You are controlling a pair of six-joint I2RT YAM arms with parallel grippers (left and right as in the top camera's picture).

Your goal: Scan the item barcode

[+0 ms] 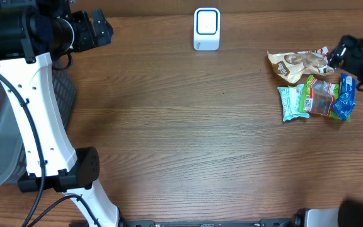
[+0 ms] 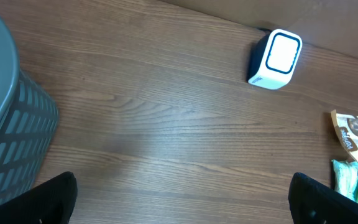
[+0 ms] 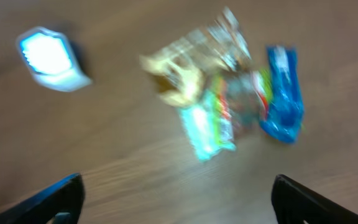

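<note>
**Overhead view with both wrist views.**

**Left gripper** (image 2: 182, 182): jaws wide, nothing between them. Its two dark fingers (image 2: 42, 200) sit at the lower corners of the left wrist view, with bare table (image 2: 166, 124) in the gap. Ahead of this gripper and off to its right stands the scanner (image 2: 275, 58), a small white box with a blue-edged lit face, near the table's far edge. Close by the gripper's left finger is a grey slatted basket (image 2: 11, 130). Far to its right, parts of the packets (image 2: 353, 177) show at the frame edge.

**Right gripper** (image 3: 178, 180): jaws likewise wide and empty. Its fingers (image 3: 48, 202) sit at the two lower corners of the right wrist view, which is blurred. The items for scanning lie on the table ahead of this gripper, none of them held:
- a tan bag (image 1: 298, 63)
- a teal packet (image 1: 289, 103)
- a green packet (image 1: 320, 96) with a reddish middle
- a blue packet (image 1: 345, 96)

The last three lie side by side, touching or overlapping. The tan bag lies just beyond them, toward the far edge. In the overhead view the right gripper is near the tan bag's right end and just beyond the blue packet; whether it touches either cannot be told. The scanner is well apart from the packets, ahead of the right gripper and off to its left.
</note>
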